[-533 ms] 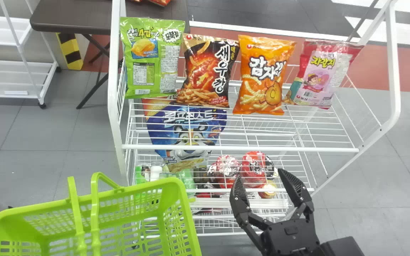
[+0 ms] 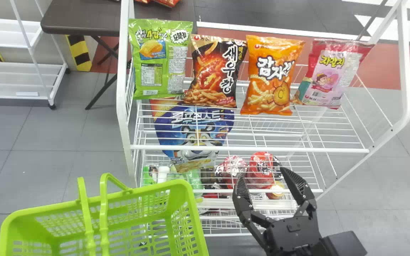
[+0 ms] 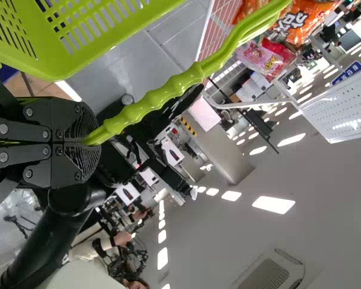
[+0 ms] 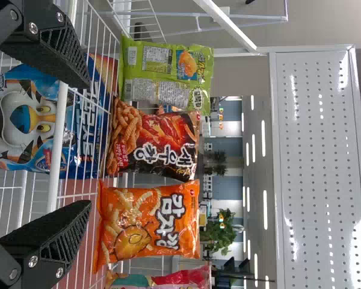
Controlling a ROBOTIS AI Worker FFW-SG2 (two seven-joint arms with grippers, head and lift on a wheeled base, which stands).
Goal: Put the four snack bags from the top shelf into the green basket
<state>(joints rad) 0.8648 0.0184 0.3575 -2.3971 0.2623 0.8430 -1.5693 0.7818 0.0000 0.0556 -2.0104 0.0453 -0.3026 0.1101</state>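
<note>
Grey floor tiles (image 2: 48, 135) and the wire shelf (image 2: 247, 148) have slid slightly rightward in the head view, probably a small body shift; fetching is still ahead. The left gripper (image 3: 87, 142) is clamped on the smooth basket's (image 2: 151, 189) knobbly handle (image 3: 168, 89). The right gripper (image 2: 262, 173), ridged inside, gapes wide, holding nothing. Beyond, crinkly, pillowy green bag (image 2: 160, 67), black bag (image 2: 214, 71), orange bag (image 2: 272, 76) and pink bag (image 2: 329, 74) stand on the top shelf.

Blue cereal bag (image 2: 195, 133) below, dark table (image 2: 80, 17) behind.
</note>
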